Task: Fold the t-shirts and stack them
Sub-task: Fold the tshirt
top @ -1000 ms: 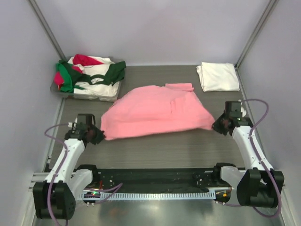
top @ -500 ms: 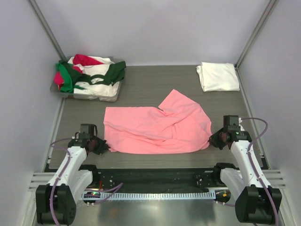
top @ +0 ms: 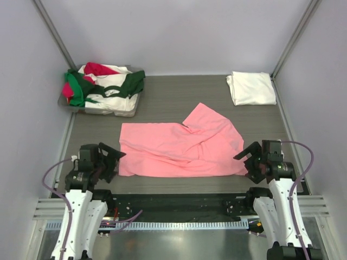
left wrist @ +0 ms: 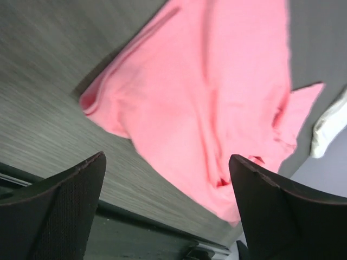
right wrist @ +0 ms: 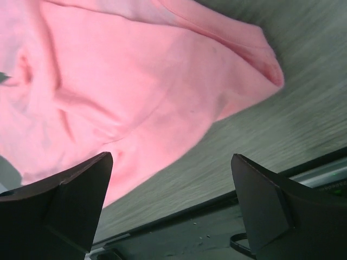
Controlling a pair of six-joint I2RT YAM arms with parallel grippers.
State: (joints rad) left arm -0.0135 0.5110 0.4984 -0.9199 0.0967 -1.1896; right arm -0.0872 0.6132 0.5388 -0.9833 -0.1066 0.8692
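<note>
The pink shirt (top: 181, 149) lies wrinkly in the middle of the table (top: 179, 97). My left claw (top: 113, 163) and my right claw (top: 246, 167) are by its near corners, both wide apart, holding nothing. A folded white shirt (top: 251, 88) lies far back on the right.

Top view: bottom edge cuts off left arm (top: 75, 208) and right arm (top: 283, 212) short of their bases. Tray (top: 126, 112) mostly buried under the heap of shirts (top: 103, 86); garment count in it unreadable. Pink shirt (top: 179, 149) doubled over itself, under layers hidden.

White shirt (top: 251, 88): number of folds too small to tell.

Left wrist view: left gripper (left wrist: 167, 157), both fingers (left wrist: 54, 211) run off bottom edge; pink shirt cut by top edge; white shirt a blurred sliver at right edge.

Right wrist view: right gripper (right wrist: 171, 156), fingers cut likewise; pink shirt runs off top and left edges.
</note>
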